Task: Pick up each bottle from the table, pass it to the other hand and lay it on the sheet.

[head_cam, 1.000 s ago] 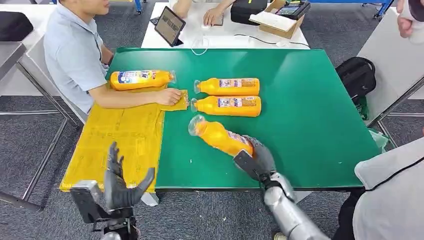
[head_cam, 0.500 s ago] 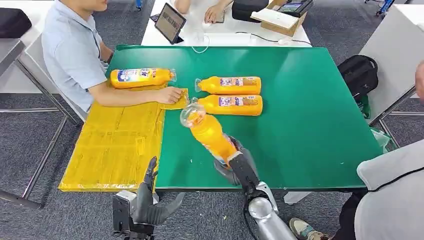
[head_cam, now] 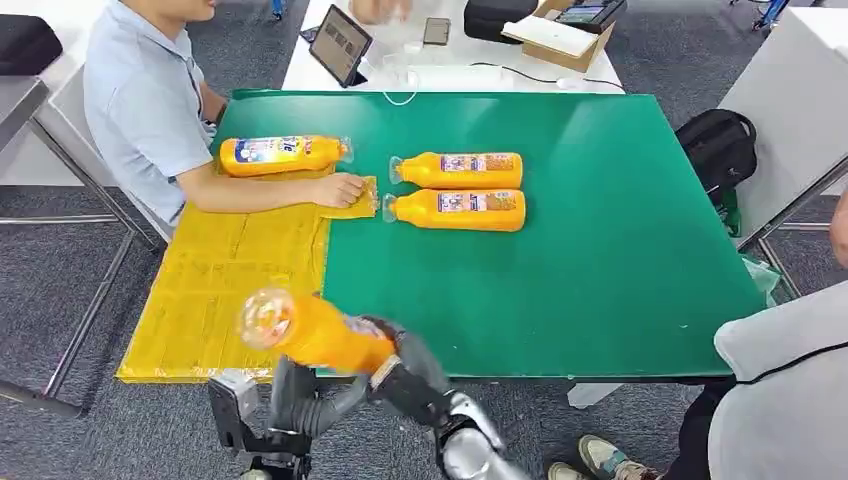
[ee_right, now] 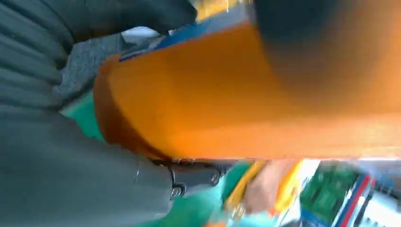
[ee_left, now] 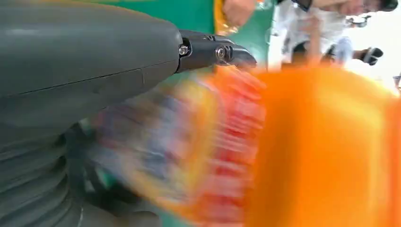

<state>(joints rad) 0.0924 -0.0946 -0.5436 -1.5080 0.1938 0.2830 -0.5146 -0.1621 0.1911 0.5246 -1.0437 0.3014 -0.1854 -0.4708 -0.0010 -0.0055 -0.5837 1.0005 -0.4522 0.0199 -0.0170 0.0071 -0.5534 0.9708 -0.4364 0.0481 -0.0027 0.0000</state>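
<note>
My right hand (head_cam: pixel 408 372) grips an orange bottle (head_cam: pixel 322 337) by its base, lifted over the table's front edge with its clear cap end pointing left over the yellow sheet (head_cam: pixel 230 265). In the right wrist view the bottle (ee_right: pixel 246 109) lies across the right hand (ee_right: pixel 61 165). My left hand (head_cam: pixel 298 398) sits just under the bottle with its fingers raised. In the left wrist view the blurred bottle (ee_left: pixel 321 151) is close in front of the left hand (ee_left: pixel 85 61), whose fingers stay spread. One bottle (head_cam: pixel 283 155) lies on the sheet. Two more bottles (head_cam: pixel 458 170) (head_cam: pixel 458 210) lie on the green table (head_cam: pixel 620 250).
A seated person at the left presses a hand (head_cam: pixel 340 190) on the sheet's far corner. Another person stands at the lower right (head_cam: pixel 780 400). A white table with a tablet (head_cam: pixel 338 45) stands behind. A black bag (head_cam: pixel 715 150) lies right of the table.
My right hand has carried the bottle left and toward me, from over the table to the front edge above my left hand. The left hand stayed low, fingers up.
</note>
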